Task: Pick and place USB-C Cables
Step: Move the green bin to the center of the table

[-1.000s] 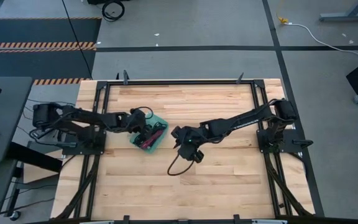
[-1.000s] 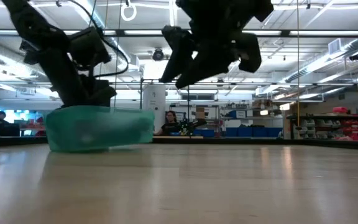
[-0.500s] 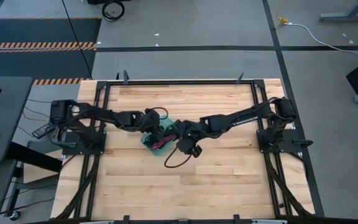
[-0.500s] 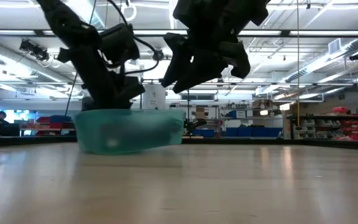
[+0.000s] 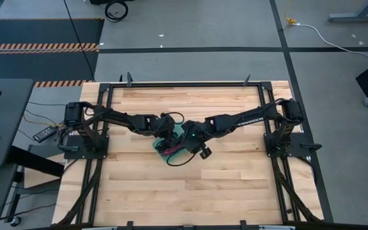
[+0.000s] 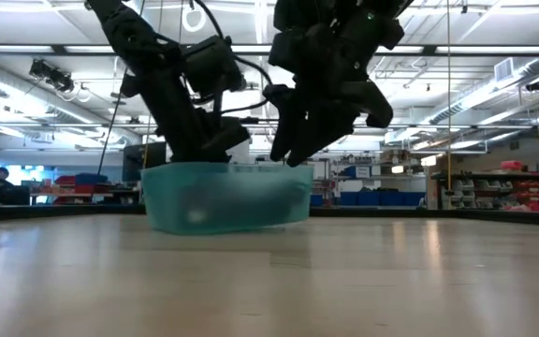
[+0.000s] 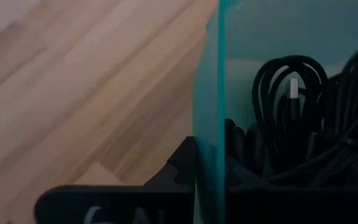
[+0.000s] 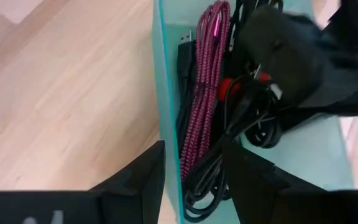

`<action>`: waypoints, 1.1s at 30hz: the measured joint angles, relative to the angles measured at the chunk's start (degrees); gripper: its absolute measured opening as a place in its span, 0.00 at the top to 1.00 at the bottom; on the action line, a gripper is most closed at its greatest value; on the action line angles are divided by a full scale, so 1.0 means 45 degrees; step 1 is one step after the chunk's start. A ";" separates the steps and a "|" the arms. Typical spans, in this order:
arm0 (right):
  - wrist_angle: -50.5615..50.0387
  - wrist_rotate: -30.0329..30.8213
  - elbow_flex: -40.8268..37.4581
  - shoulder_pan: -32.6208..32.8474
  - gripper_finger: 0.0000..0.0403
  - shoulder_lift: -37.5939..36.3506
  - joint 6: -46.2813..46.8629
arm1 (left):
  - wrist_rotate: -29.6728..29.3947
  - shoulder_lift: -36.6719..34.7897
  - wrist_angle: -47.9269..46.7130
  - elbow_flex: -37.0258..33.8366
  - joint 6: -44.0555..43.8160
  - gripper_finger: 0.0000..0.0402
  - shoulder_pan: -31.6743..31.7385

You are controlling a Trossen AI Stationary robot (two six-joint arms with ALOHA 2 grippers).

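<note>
— Two grippers are meeting at one tray. Which step is running?

— The placing step, as I am judging it. Closest in, the left gripper point(image 7: 207, 155) is pinching the teal tray's point(image 7: 207, 87) wall, fully closed on it and steadying it. The right gripper point(image 8: 191, 168) is hanging over the tray's opposite edge with its fingers point(image 8: 135, 180) part open. The wall and some black strands are lying between them, and nothing is plainly being gripped by the right gripper.

— Where are the USB-C cables lying?

— Inside the tray. The purple-magenta cable point(image 8: 207, 68) is lying along the wall, and the black cables point(image 7: 291, 112) are bunching beside it, one with a red tie point(image 8: 229, 84).

— What is the next move asking for?

— I am guessing the right gripper staying at the tray and closing later.

— Is anything hanging out?

— No. The black loop in the high view, just below the right gripper, is that gripper's own cable.

— And the low view?

— It is showing the tray's base sitting flat on the wood with both arms coming down into it. The frosted wall is hiding the contents there. Only the wrist and high views are showing the cables themselves.
</note>
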 joint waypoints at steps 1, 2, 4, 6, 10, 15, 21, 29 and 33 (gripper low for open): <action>-0.0087 0.0000 0.0000 0.0000 0.59 0.0000 0.0138 | 0.0007 0.0000 0.0015 0.0083 0.0059 0.98 -0.0039; -0.0206 -0.0003 0.0000 0.0000 0.59 0.0000 0.0273 | -0.0015 0.0000 0.0047 0.0142 0.0068 0.98 -0.0083; -0.0469 -0.0010 0.0000 -0.0025 0.60 0.0000 0.0380 | -0.0018 0.0000 0.0055 0.0208 0.0069 0.98 -0.0147; -0.0623 -0.0010 0.0000 -0.0080 0.61 0.0000 0.0412 | 0.0014 0.0000 0.0059 0.0215 0.0214 0.98 -0.0208; -0.0737 -0.0074 0.0000 -0.0230 0.64 0.0000 0.0703 | -0.0002 0.0000 0.0018 0.0215 0.0450 0.96 -0.0271; -0.1008 -0.0497 0.0000 -0.0482 0.68 0.0000 0.0973 | -0.0280 -0.0024 0.0092 0.0234 0.0478 0.84 -0.0282; -0.1110 -0.0615 0.0000 -0.0636 0.71 0.0000 0.1044 | -0.0455 -0.0024 0.0044 0.0234 0.0496 0.66 -0.0272; -0.1494 -0.0682 0.0000 -0.0651 0.71 0.0000 0.1045 | -0.0463 -0.0855 -0.1021 0.0234 0.1148 0.55 -0.0191; -0.1556 -0.0693 0.0000 -0.0760 0.72 0.0000 0.1145 | -0.0514 -0.1714 -0.1556 0.0234 0.1168 0.55 -0.0258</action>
